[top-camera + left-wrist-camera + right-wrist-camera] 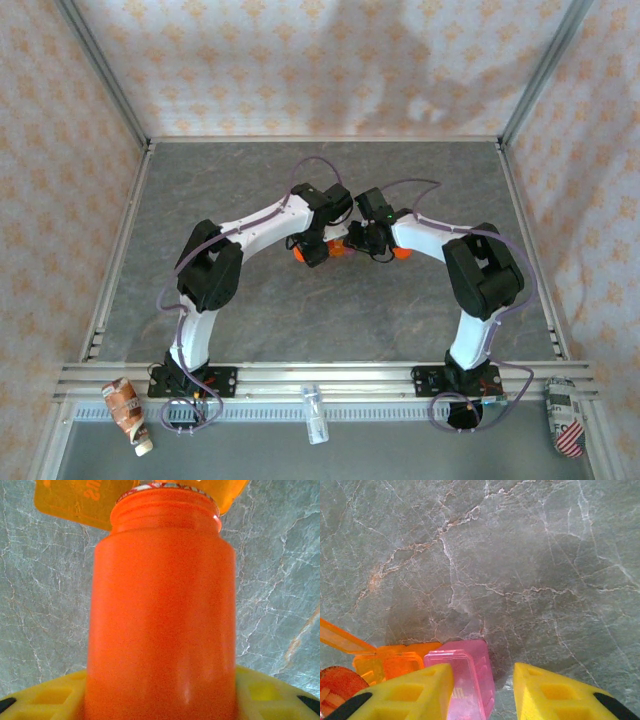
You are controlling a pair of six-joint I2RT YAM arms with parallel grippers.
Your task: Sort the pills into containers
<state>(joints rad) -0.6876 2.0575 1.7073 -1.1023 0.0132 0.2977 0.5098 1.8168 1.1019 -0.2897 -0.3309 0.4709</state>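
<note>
My left gripper [160,702] is shut on an orange bottle [160,615]. The bottle's cap is off and its threaded neck is tipped toward the raised orange lid [70,505] of the containers. The containers are a small joined box with a pink compartment [470,675] and an orange one [395,665] whose lid [340,637] stands open. My right gripper [484,680] is part open at the containers, with the pink compartment partly under its left finger [415,690]. In the top view both grippers, left [318,248] and right [362,243], meet at mid-table. The pills are hidden.
A red-orange round thing [337,682] lies left of the orange compartment. An orange cap-like piece [403,252] sits beside the right wrist. A crumpled packet [128,408], a small bottle [315,412] and a can [566,415] lie on the near rail. Patterned walls enclose the grey table [250,320].
</note>
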